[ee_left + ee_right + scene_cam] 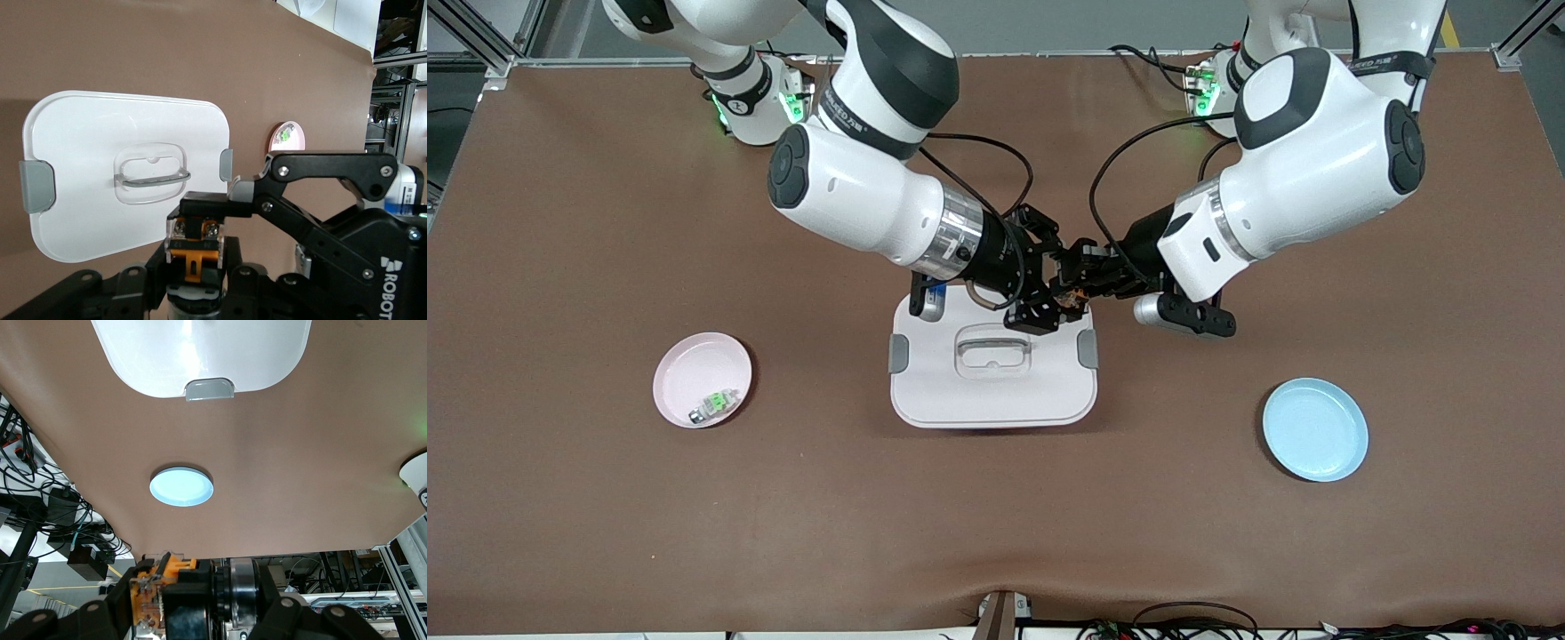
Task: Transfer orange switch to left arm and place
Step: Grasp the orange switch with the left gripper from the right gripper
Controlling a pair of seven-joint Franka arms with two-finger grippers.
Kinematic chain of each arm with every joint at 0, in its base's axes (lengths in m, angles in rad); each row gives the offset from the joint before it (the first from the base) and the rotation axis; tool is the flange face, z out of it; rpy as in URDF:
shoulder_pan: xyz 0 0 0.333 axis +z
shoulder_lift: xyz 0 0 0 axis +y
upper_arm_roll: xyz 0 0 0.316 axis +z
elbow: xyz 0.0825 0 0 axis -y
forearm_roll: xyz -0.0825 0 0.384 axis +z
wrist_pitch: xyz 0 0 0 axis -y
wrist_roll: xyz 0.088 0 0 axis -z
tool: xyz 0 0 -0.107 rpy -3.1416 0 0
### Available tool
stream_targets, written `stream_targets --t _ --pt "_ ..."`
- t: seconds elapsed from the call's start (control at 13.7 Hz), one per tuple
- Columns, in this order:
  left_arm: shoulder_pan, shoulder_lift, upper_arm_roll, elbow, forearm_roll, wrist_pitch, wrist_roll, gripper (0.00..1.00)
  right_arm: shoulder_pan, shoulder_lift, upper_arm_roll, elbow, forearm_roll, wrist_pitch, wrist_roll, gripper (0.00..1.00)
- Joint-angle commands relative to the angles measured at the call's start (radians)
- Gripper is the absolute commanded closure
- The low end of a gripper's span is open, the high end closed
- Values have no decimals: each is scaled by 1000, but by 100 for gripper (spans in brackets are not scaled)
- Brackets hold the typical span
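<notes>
Nearest the camera edge lies the blue plate [1314,429]. Over the box [992,391], mid-surface, the right hand [1049,289] and left hand [1089,274] meet, both apparently clamped on the orange switch [1073,294]: the handover. Next, the right hand should let go.

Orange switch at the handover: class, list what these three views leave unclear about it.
- Front view: the orange switch is mostly hidden between the right gripper and left gripper, above the box.
- Wrist views: which fingers actually clamp it cannot be told.
- Right wrist view: switch partly cut by the edge.
</notes>
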Motion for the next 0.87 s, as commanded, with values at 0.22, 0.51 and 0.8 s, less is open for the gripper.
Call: stream_targets --t 0.22,0.51,0.8 --pt "15 -9 3 -13 2 -11 -24 100 -2 18 2 49 17 12 15 97" --pt "28 -9 12 -13 31 -37 -25 100 8 18 -5 49 16 50 15 0" --pt "57 -9 16 -13 123 -104 -27 100 6 18 -5 49 16 49 6 0"
